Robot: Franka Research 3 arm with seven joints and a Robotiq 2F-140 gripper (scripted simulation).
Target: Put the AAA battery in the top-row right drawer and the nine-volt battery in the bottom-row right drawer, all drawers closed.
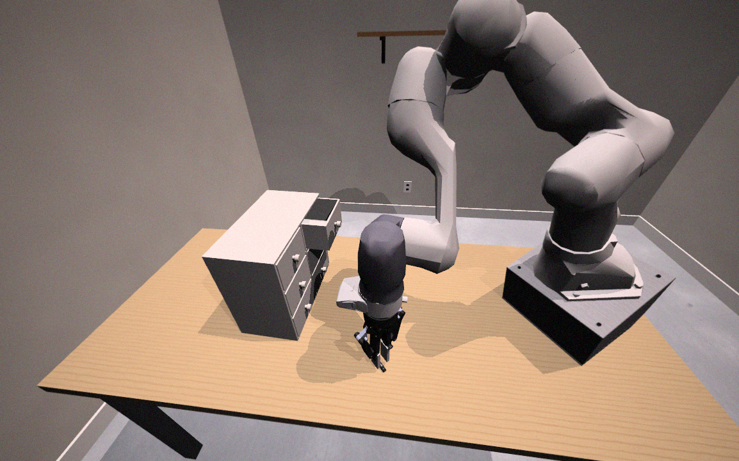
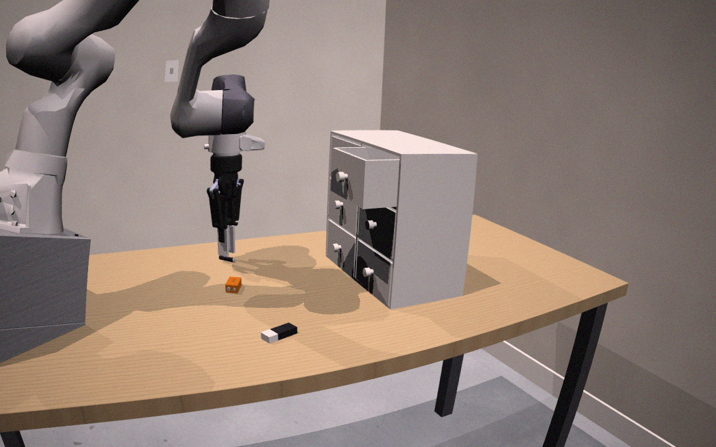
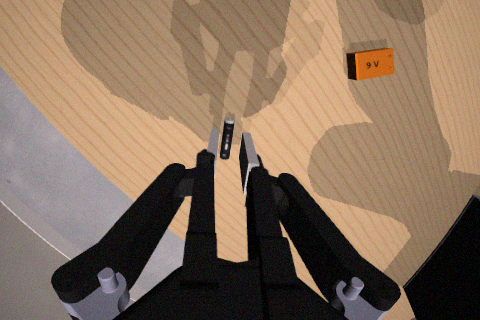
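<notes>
The black robot claw (image 1: 382,356) (image 2: 226,252) (image 3: 229,143) is open just a little, with nothing held in it. The thin, round black AAA battery with a silvery end (image 1: 382,367) (image 2: 226,258) (image 3: 227,139) lies flat on the wooden table (image 1: 475,389) (image 2: 155,356) (image 3: 295,160), right under the tips. In the wrist view it shows between the two pads.

It is likely heavy for its size, hard all over, and a bit slippery. It won't squash, but it could roll if one pad bumps it first. The best place to grab is the middle of its long sides, down low, so both ends stay level. A grab near one end might let it swing or pop out. A soft, even squeeze should do.
</notes>
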